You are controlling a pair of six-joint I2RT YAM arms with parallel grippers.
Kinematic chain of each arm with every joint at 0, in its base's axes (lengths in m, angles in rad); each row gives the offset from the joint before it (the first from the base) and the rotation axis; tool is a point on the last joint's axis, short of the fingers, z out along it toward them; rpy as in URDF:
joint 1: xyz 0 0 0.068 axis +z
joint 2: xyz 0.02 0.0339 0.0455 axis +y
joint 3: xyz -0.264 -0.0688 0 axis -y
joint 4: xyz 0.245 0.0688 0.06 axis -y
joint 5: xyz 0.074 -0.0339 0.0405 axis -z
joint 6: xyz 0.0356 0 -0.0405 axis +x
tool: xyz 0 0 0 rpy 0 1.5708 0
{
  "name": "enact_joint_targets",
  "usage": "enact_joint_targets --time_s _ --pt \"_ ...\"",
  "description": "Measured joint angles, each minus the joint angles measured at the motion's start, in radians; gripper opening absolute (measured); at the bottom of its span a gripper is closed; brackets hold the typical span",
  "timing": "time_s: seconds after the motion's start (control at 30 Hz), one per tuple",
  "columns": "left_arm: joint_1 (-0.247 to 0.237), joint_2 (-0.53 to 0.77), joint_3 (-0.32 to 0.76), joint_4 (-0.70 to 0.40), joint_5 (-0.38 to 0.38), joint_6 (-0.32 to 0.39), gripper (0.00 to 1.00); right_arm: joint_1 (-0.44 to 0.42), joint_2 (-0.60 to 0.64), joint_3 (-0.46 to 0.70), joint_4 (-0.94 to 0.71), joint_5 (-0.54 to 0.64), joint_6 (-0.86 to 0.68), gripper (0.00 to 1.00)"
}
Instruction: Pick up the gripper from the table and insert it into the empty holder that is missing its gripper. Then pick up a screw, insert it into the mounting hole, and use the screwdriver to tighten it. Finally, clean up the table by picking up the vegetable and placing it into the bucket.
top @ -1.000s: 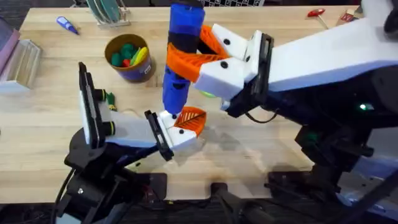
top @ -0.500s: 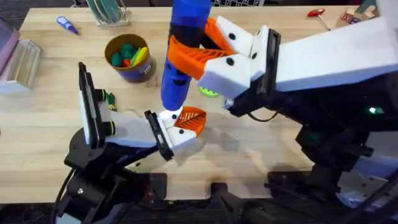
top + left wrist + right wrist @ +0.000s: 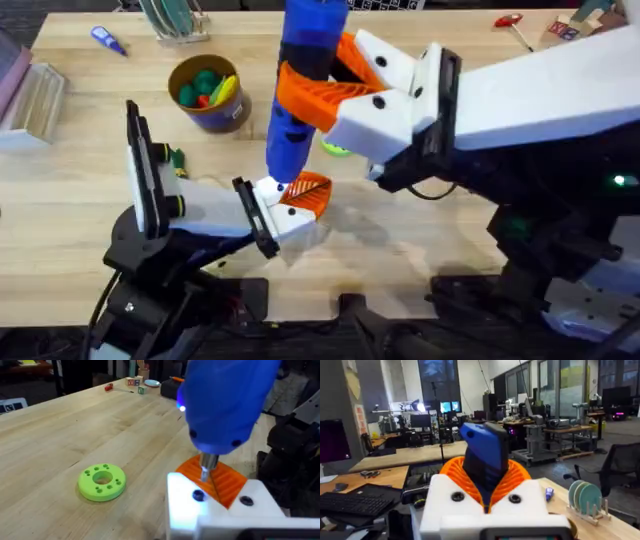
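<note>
Right gripper (image 3: 325, 85) clamped on the screwdriver (image 3: 300, 90), tip down on the gripper (image 3: 308, 192) in the holder (image 3: 275, 212); left fingers' opening can't tell. Bucket (image 3: 207, 93) beyond the holder.

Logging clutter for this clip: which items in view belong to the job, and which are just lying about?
Job items:
- screwdriver, held upright in the right pincer
- orange gripper seated in the holder, under the screwdriver tip
- vegetable on the table
- bucket

Lying about:
- lime-green disc
- small blue pen-like tool
- red-handled tool
- rack of discs
</note>
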Motion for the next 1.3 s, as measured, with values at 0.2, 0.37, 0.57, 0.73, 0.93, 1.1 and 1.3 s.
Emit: enact_joint_targets --time_s 0.2,0.37,0.57,0.73,0.93,1.1,1.3 --pt "0.0 0.0 0.0 0.0 0.0 0.0 0.005 0.001 0.014 0.0 0.001 0.0 0.0 0.024" --pt "0.0 0.0 0.0 0.0 0.0 0.0 0.005 0.001 0.034 0.0 -0.001 0.0 0.007 0.024" --pt "0.0 0.0 0.0 0.0 0.0 0.0 0.005 0.001 0.034 0.0 -0.002 0.0 0.011 0.024" --pt "0.0 0.0 0.0 0.0 0.0 0.0 0.005 0.001 0.034 0.0 -0.002 0.0 0.011 0.024" --pt "0.0 0.0 0.0 0.0 0.0 0.0 0.005 0.001 0.034 0.0 -0.002 0.0 0.011 0.024" --pt "0.0 0.0 0.0 0.0 0.0 0.0 0.005 0.001 0.034 0.0 0.0 0.0 0.011 0.023" --pt "0.0 0.0 0.0 0.0 0.0 0.0 0.005 0.001 0.03 0.0 0.098 0.0 0.028 0.023"
